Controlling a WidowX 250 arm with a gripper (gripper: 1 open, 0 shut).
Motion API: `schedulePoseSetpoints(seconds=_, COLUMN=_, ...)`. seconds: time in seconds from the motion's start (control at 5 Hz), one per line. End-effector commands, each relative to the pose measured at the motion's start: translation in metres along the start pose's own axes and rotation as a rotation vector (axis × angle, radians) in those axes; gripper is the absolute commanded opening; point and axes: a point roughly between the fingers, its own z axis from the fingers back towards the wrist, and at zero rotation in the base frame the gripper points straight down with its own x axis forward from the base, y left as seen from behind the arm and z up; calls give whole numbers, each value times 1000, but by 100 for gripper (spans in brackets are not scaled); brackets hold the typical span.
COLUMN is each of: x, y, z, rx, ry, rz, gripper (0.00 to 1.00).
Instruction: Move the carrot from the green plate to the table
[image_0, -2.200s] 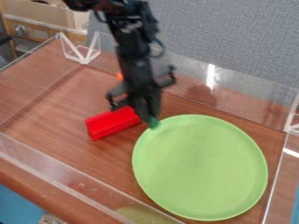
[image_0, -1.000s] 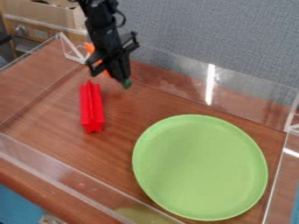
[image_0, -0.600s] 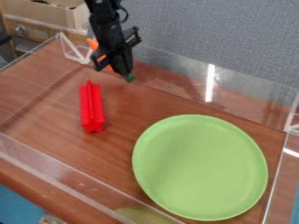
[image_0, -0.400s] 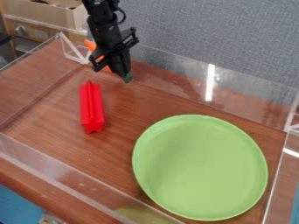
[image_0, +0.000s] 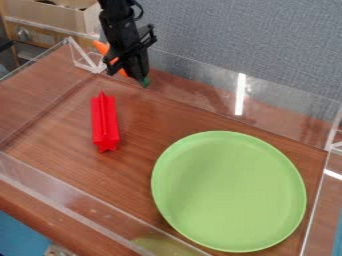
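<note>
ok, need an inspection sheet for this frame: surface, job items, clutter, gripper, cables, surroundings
Surface: glossy wood-grain table inside low clear walls.
Job items: green plate at front right, nothing on it. Carrot is off the plate, held in the gripper at the back left, orange body between the fingers, green tip pointing down close to the table; contact with the table cannot be told.
Clutter: red block lying flat, left of the plate, apart from it.
Gripper: gripper shut on the carrot, pointing steeply down.
Cables: black loop on the arm, above the gripper.
Surroundings: grey wall panel behind; shelving at upper left.
</note>
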Motion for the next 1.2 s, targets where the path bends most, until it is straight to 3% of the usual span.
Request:
schedulePoseSetpoints(seconds=0.0, x=-1, y=-14, z=22, rx=-63, ry=-71, rz=83, gripper=0)
schedulePoseSetpoints(seconds=0.4, x=-24, y=-19, z=17, rx=-65, ry=-109, rz=242, gripper=0)
schedulePoseSetpoints(seconds=0.8, x=11, y=-13, z=19, rx=-69, ry=-114, rz=338, gripper=0)
schedulePoseSetpoints(seconds=1.0, x=2, y=-12, z=16, rx=-71, ry=-105, rz=345, gripper=0)
